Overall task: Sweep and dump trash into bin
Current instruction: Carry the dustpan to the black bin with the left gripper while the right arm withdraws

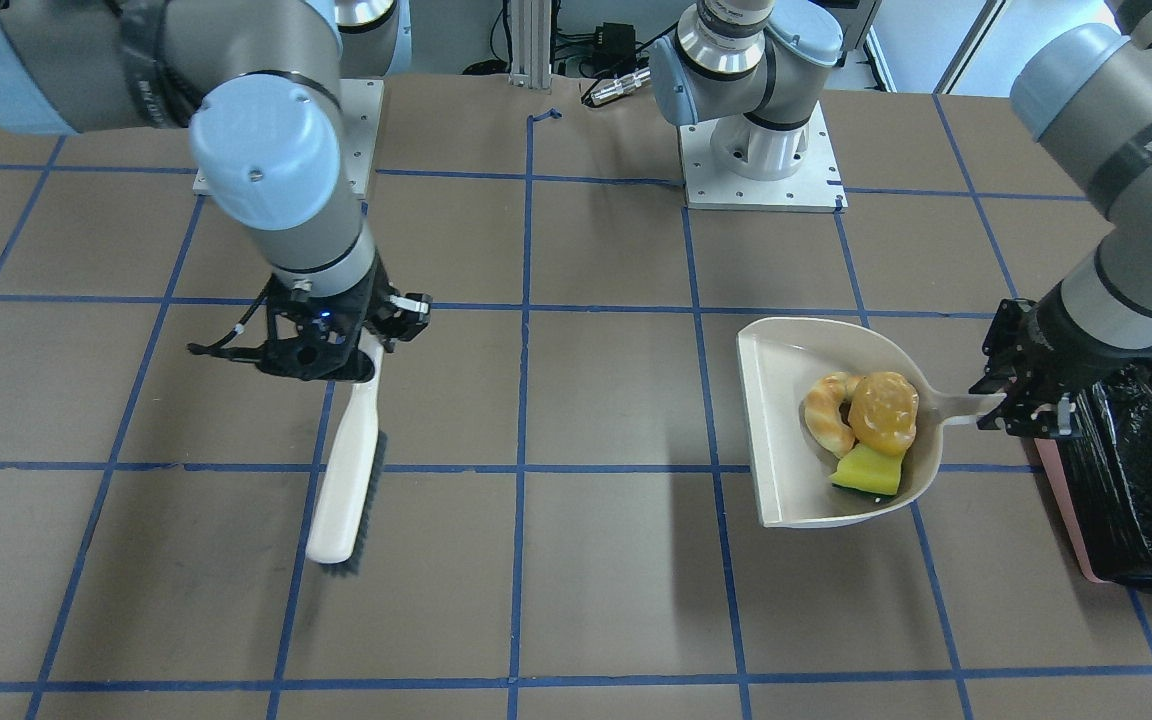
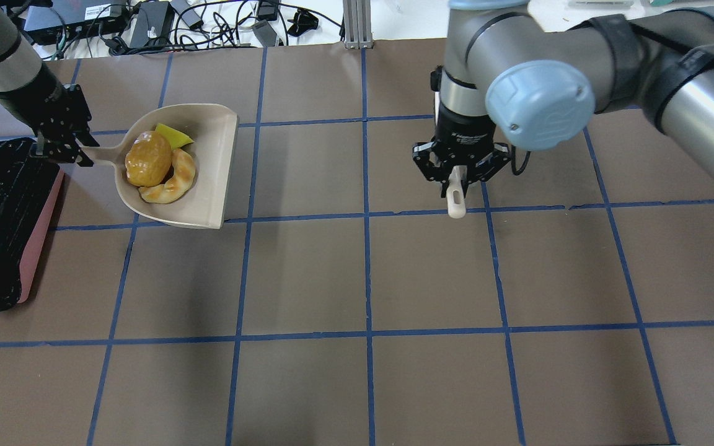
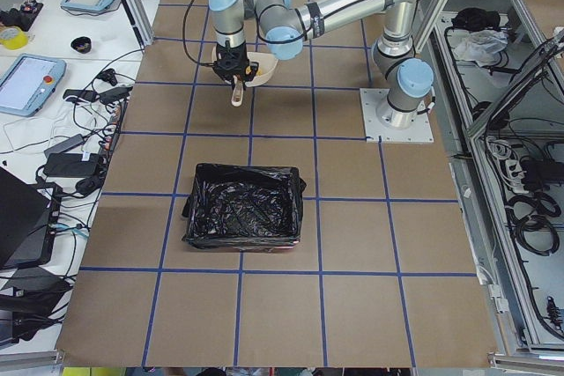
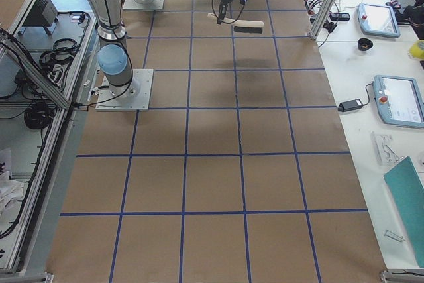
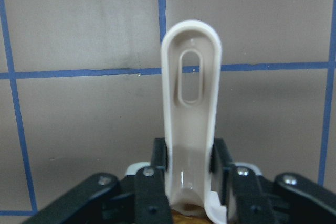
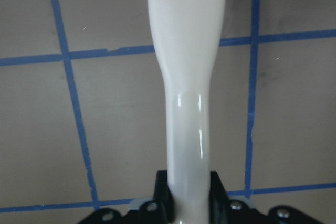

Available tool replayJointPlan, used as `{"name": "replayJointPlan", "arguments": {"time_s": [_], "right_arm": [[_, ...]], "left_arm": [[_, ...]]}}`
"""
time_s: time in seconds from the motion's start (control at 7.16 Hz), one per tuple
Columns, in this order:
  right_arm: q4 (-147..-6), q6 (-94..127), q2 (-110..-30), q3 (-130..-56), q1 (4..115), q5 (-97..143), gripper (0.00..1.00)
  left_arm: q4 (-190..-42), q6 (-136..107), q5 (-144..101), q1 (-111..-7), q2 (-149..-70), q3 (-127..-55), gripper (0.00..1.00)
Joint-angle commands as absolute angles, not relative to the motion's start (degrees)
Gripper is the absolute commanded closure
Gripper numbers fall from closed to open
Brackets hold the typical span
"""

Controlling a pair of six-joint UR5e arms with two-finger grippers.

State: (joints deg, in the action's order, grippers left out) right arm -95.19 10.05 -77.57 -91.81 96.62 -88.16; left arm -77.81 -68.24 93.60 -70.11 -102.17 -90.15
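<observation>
In the front-facing view, the left gripper (image 1: 1004, 405), at the right side of the frame, squeezes the handle of the beige plastic scoop-shaped dustpan (image 1: 786, 450). All the trash sits in the pan: a curved tan bread piece (image 1: 826, 412), a shiny orange-yellow oval lump (image 1: 883, 412) touching it, and a flat yellow wedge (image 1: 869, 470) just below. The pink box-shaped bin (image 1: 1064, 505), lined with a crinkly black plastic bag (image 1: 1146, 480), is at the right edge, just beside that gripper. At the left side, the right gripper (image 1: 366, 352) is closed tight around the handle of a long white brush with dark bristles (image 1: 344, 480) — its head points toward the bottom of the frame.
</observation>
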Motion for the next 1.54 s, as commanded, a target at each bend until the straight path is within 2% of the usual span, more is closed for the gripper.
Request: {"name": "replayJointPlan", "arguments": {"time_s": [0.0, 0.7, 1.4], "right_arm": [[-97.6, -4.3, -77.1, -91.8, 86.4, -92.8, 0.89], [-105.6, -16.1, -70.6, -93.3, 73.6, -98.2, 0.90], [-114.4, -17.4, -68.9, -101.8, 71.4, -98.9, 0.90]], "left_arm": [[-78.0, -62.4, 92.6, -63.9, -102.3, -89.0, 1.00], [-78.5, -42.9, 93.3, -49.2, -103.7, -86.5, 1.00], [-84.2, -38.9, 94.0, -42.8, -112.4, -72.7, 1.00]]}}
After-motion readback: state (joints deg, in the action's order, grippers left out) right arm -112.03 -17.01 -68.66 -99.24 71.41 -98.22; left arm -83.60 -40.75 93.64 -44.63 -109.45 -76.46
